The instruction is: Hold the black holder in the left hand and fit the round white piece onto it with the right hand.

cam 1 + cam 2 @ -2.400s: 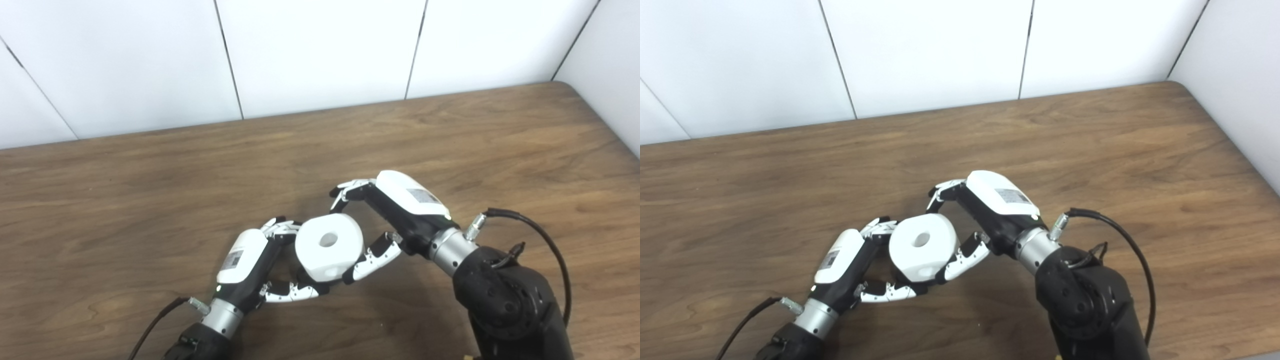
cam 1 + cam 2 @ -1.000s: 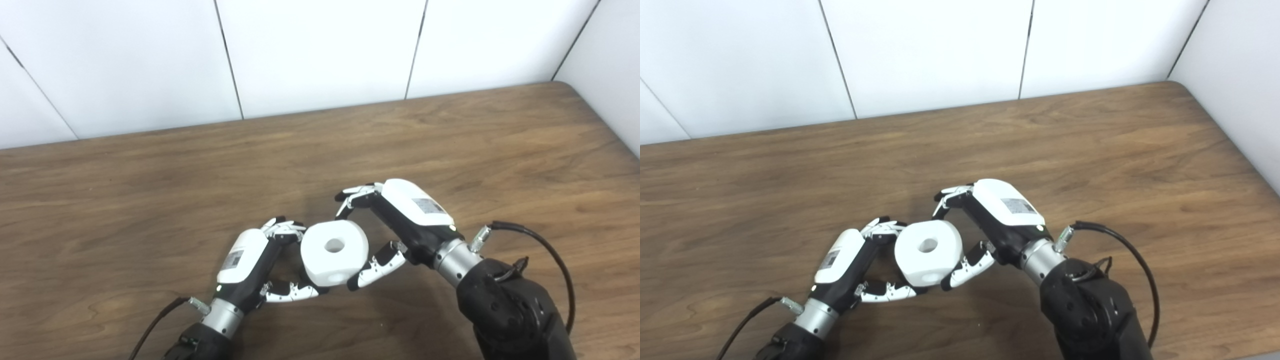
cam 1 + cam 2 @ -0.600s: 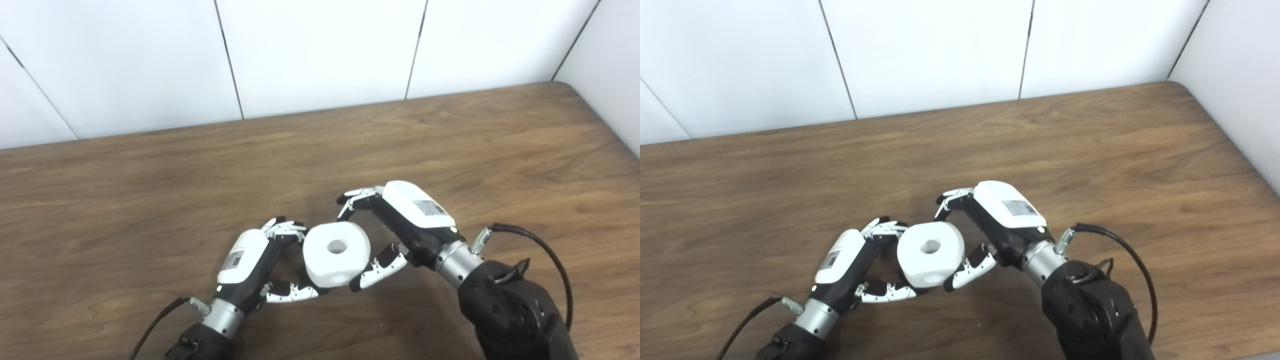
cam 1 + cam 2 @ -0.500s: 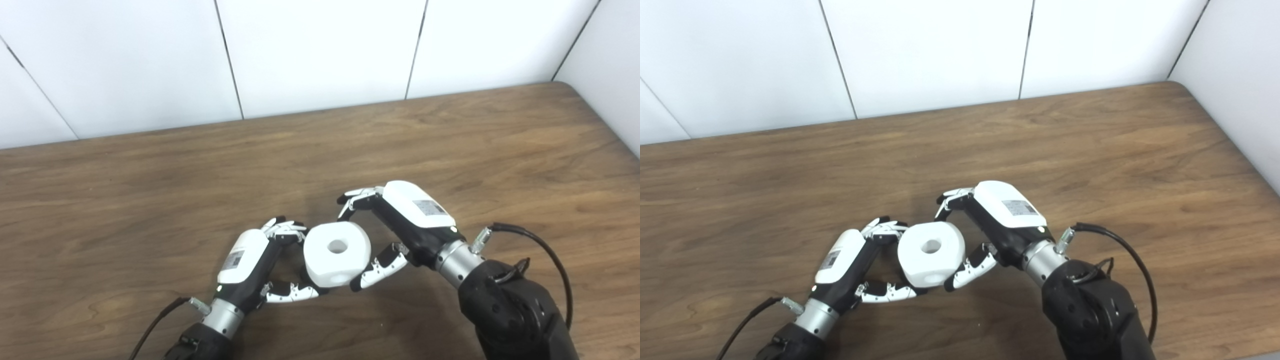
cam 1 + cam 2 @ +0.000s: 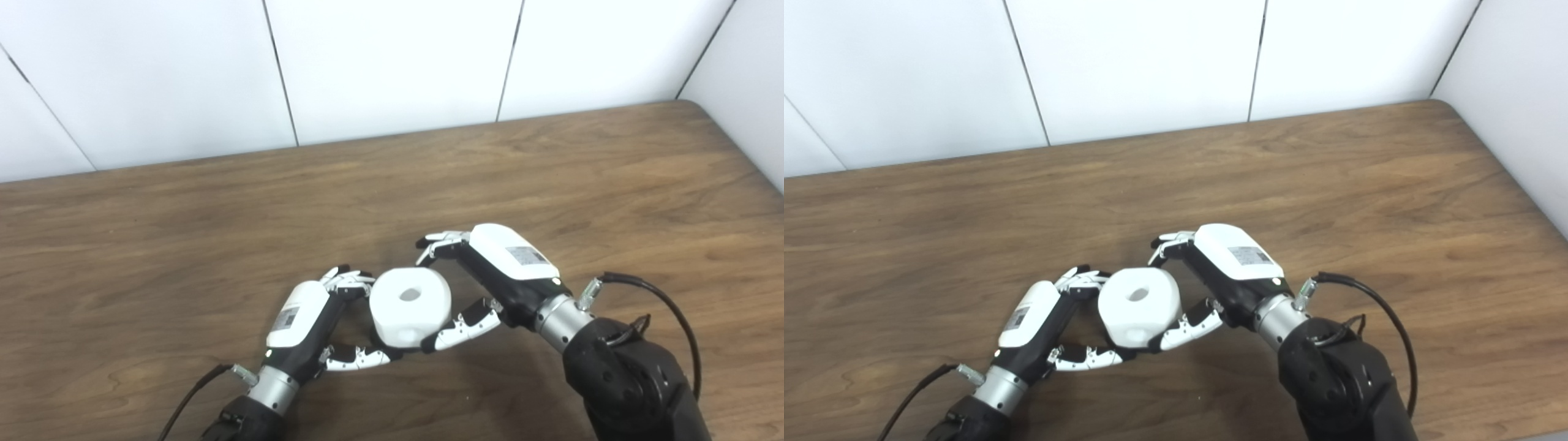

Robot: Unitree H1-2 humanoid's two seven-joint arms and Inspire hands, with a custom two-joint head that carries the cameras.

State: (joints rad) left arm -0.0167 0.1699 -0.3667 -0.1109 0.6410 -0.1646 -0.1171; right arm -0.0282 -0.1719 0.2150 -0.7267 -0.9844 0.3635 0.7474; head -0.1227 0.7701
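Note:
The round white piece [image 5: 409, 306], with a hole in its top, sits low over the table between my two hands. My right hand [image 5: 490, 275] is shut on it, with its fingers [image 5: 436, 245] on the far side and its thumb [image 5: 460, 326] pressed on the near side. My left hand [image 5: 312, 318] is curled under and around the piece's left side, where it holds the black holder. The holder is almost hidden under the white piece; only a dark edge [image 5: 1107, 340] shows. Whether the piece is seated on the holder cannot be seen.
The wooden table [image 5: 184, 233] stretches left, right and back to the white panelled wall [image 5: 392, 61]. Its right edge runs by the side wall [image 5: 753, 92]. A black cable [image 5: 667, 294] loops off my right wrist.
My right thumb has closed in against the near side of the white piece. The piece has tipped, so its hole now faces further away. The left hand has stayed still.

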